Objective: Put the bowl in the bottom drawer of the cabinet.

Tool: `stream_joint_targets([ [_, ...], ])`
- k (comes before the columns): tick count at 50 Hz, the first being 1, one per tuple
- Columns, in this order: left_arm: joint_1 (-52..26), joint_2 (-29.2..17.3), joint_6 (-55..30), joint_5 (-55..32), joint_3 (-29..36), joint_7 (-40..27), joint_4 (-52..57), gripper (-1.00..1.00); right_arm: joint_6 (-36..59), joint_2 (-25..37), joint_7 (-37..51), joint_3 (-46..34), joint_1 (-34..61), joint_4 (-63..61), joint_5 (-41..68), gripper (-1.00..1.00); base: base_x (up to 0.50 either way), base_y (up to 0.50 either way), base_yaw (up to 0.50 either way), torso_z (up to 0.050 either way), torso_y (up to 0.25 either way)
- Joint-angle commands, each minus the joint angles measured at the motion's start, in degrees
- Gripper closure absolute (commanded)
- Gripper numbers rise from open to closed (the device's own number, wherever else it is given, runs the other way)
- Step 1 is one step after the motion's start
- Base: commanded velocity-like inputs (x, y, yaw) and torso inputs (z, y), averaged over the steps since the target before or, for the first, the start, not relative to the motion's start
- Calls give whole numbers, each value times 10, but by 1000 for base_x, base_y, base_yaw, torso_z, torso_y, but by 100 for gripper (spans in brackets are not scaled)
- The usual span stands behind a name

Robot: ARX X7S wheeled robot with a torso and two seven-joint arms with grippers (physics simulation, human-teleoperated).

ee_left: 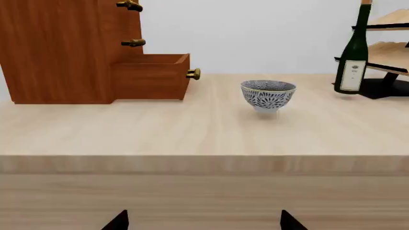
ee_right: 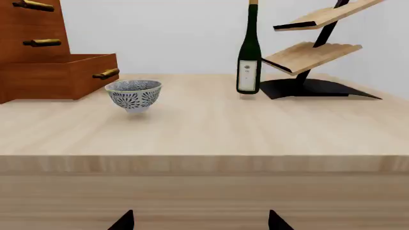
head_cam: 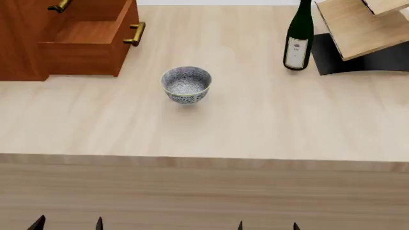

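The blue-and-white speckled bowl (head_cam: 186,84) stands upright on the pale table, also seen as the bowl (ee_left: 268,95) and the bowl (ee_right: 133,95). Behind it to the left is the reddish-brown cabinet (head_cam: 19,43); its bottom drawer (head_cam: 89,45) is pulled out, brass handle facing the bowl, also visible as the bottom drawer (ee_left: 152,76) and the bottom drawer (ee_right: 61,76). My left gripper (head_cam: 67,224) and right gripper (head_cam: 267,225) are low in front of the table's edge, well short of the bowl. Both stand open with nothing between their fingertips (ee_left: 118,221) (ee_right: 124,221).
A dark green wine bottle (head_cam: 298,38) stands at the back right, next to a pale wooden rack (head_cam: 357,28) on a black base. The table's front edge (head_cam: 204,163) runs across between my grippers and the bowl. Two upper brass handles (ee_left: 131,24) sit on the cabinet.
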Motion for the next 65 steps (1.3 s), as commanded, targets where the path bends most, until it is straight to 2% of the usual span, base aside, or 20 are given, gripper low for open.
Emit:
stream_joint_targets([
  [1, 0, -6, 0, 0, 6, -6, 0, -100, 0, 5, 7, -7, 0, 0, 0, -100, 0, 0, 0, 0, 0],
  [12, -2, -25, -11, -21, 29, -31, 10, -100, 2, 24, 38, -36, -6, -22, 10, -100, 0, 0, 0, 3, 0],
  [26, -7, -41, -45, -31, 41, -52, 41, -100, 37, 38, 72, -51, -8, -68, 4, -100, 0, 0, 0, 50, 0],
  [58, -12, -62, -63, -50, 57, -84, 44, -100, 29, 64, 115, -80, -6, -68, -9, -100, 0, 0, 0, 50, 0],
  [65, -10, -66, -63, -52, 61, -91, 53, -100, 32, 71, 111, -89, -7, -72, -5, -100, 0, 500, 0, 50, 0],
])
